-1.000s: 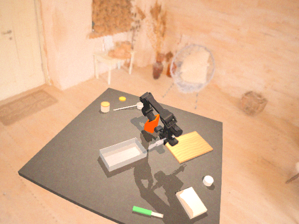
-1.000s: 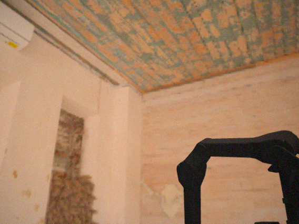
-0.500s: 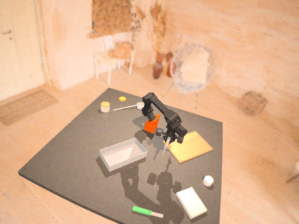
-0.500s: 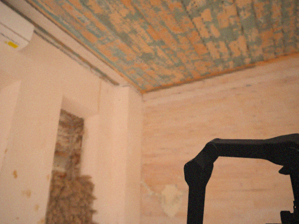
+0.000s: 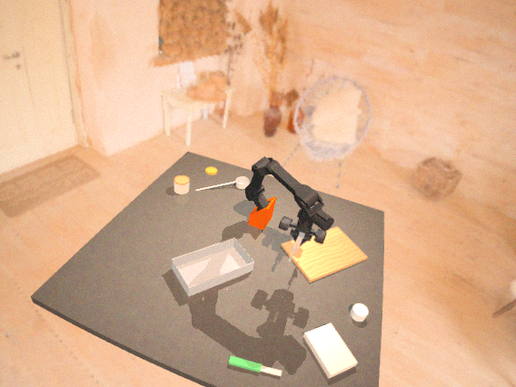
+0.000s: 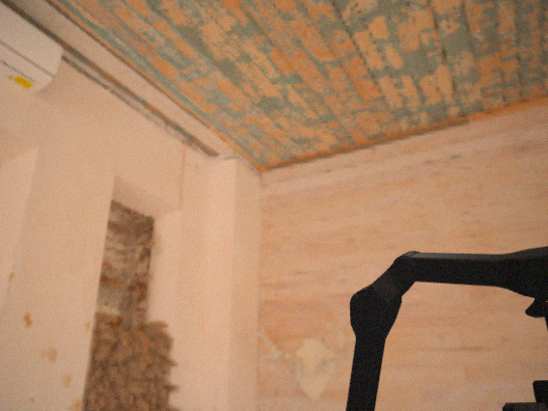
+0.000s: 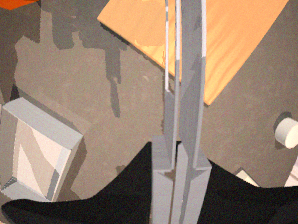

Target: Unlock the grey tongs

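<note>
Over the near corner of the wooden board (image 5: 329, 257): gripper (image 5: 300, 237) clamped on the grey tongs (image 7: 178, 123), tips pointing down, arms seemingly together. Risk if set down now: lock possibly unreleased, so tongs landing shut, or toppling off the board's edge.

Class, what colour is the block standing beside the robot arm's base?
The block is bright orange, clearest in the top view.

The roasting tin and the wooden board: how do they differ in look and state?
The roasting tin is grey with raised walls; the wooden board is a flat tan slab. Nothing lies in the tin, while the tongs, held in the gripper, hang tips-down over the board's corner. Both are rectangular and rest on the dark table.
</note>
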`<state>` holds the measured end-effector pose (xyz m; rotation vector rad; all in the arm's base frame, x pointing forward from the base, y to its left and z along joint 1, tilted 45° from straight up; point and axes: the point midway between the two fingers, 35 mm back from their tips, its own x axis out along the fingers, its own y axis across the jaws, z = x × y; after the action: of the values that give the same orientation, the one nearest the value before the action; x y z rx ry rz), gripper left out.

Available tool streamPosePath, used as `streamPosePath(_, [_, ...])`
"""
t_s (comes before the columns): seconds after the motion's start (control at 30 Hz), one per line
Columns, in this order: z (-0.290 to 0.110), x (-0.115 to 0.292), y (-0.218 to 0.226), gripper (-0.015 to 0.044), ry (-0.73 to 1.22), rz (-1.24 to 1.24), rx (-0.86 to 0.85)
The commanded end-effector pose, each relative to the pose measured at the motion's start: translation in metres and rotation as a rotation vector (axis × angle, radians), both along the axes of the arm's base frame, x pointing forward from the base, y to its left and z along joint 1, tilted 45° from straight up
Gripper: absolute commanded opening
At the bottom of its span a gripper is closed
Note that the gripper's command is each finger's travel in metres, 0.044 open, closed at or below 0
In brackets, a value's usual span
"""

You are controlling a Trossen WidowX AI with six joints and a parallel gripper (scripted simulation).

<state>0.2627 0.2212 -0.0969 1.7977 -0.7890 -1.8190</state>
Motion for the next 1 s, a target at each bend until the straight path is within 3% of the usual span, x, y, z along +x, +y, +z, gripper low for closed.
streamPosePath(0.0, [-0.008,-0.025,0.017,-0.0150,-0.041,-0.040,0.009])
streamPosePath(0.5, [-0.035,-0.122,0.056,-0.0150,-0.238,-0.272,0.007])
streamPosePath(0.97, [-0.054,-0.212,0.066,-0.0150,-0.430,-0.482,-0.030])
